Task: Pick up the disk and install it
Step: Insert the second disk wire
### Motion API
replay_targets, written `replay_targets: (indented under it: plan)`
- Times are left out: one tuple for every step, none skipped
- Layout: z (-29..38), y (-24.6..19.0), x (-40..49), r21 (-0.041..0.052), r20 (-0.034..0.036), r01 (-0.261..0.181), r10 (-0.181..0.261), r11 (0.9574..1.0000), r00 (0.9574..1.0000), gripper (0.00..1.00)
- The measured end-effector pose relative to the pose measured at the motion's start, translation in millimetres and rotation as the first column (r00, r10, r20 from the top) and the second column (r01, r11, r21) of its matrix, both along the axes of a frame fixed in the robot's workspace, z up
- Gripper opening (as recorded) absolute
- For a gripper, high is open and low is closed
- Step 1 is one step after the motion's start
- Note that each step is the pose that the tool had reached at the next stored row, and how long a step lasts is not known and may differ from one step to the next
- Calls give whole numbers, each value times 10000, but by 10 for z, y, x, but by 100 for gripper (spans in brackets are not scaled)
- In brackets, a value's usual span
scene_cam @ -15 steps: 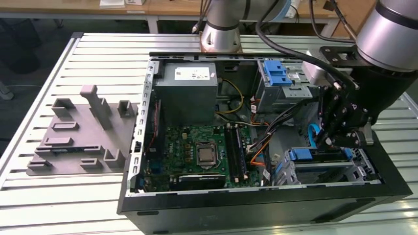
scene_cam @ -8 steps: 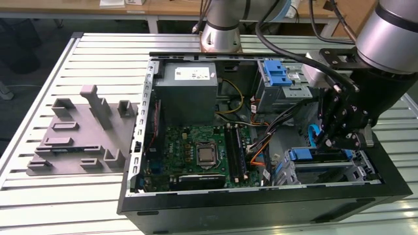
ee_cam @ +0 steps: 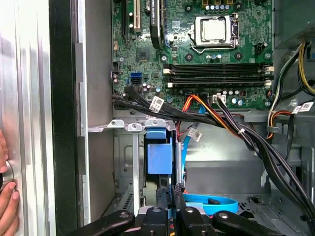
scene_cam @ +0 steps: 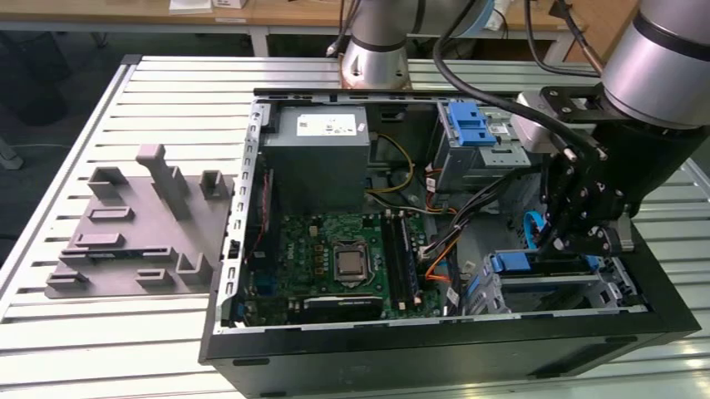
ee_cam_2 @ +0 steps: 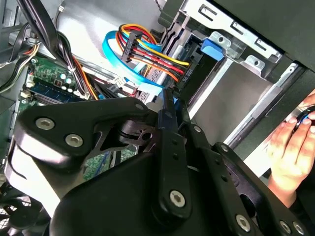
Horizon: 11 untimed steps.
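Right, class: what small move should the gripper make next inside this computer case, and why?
Probably ease the gripper straight toward the cage with the blue latch, slowly. It hangs just before the cage mouth, and the blue flat cable and black cable bundle lie close by, so sideways motion could snag them.

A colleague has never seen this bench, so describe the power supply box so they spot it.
Find the open black computer case on the slatted metal table. Inside, above the green motherboard in the exterior view, sits the power supply box. It is the biggest plain grey block there, with a white sticker on top, unlike the blue-latched drive cage beside it.
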State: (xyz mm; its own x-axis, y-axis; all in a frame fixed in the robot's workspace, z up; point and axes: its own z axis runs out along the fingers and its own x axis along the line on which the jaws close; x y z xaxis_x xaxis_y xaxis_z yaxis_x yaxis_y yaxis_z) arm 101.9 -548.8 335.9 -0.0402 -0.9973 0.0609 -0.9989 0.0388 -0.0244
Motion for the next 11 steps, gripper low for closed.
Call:
replay_targets:
  plan:
    - [-3, 0, 0, 0, 0, -1, 1, 10000, 10000, 16]
    - [-4, 0, 0, -1, -1, -1, 1, 10000, 10000, 16]
    - [-5, 0, 0, -2, 0, 0, 0, 10000, 10000, 16]
    - [-8, 0, 0, 0, -1, -1, 1, 10000, 10000, 16]
    - [-10, 0, 0, 1, -1, 0, 0, 10000, 10000, 16]
    - [-13, 0, 0, 1, -1, 0, 0, 10000, 10000, 16]
    - [-14, 0, 0, 0, 0, 0, 0, 10000, 10000, 16]
    - [-16, 0, 0, 0, 0, 0, 0, 10000, 10000, 16]
    - [-18, 0, 0, 0, 0, 0, 0, 10000, 10000, 16]
    - [-20, 0, 0, 1, 0, 0, 0, 10000, 10000, 16]
    - [-21, 0, 0, 0, 0, 0, 0, 10000, 10000, 16]
